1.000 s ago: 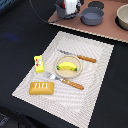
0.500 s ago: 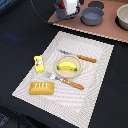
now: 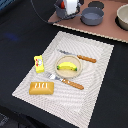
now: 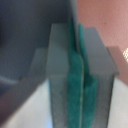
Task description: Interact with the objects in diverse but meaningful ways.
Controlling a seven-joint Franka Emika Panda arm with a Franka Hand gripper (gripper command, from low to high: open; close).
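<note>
Black counter [image 3: 20, 55] carries striped cloth mat [image 3: 95, 90]. On mat: yellow banana [image 3: 69, 66] in small round dish [image 3: 59, 70], golden-brown bread loaf [image 3: 41, 88], yellow packet with red print [image 3: 38, 62]. Grey-blue pot [image 3: 92, 15] on brown board [image 3: 107, 31] beyond. Hand [image 4: 77, 75] pressed together, green pads [image 4: 75, 85] pinching a pot's thin wall. Mat's near edge bare.

Mat [image 3: 95, 65] centre is crowded: plate [image 3: 68, 65] with banana [image 3: 69, 66] sits between the knife [image 3: 79, 56] on the far side and the fork [image 3: 67, 82] on the near side, both close to the rim, so side access there is tight. Yellow packet [image 3: 38, 62] stands near the plate toward the exterior view's left; bread loaf [image 3: 41, 88] lies near the fork tines. The mat's part toward the exterior view's right is bare, open from above. Far board [image 3: 107, 30] carries a grey-blue pot [image 3: 92, 15], a bowl [image 3: 123, 16] at the edge and the arm [image 3: 70, 7] over a second pot, all near each other.
</note>
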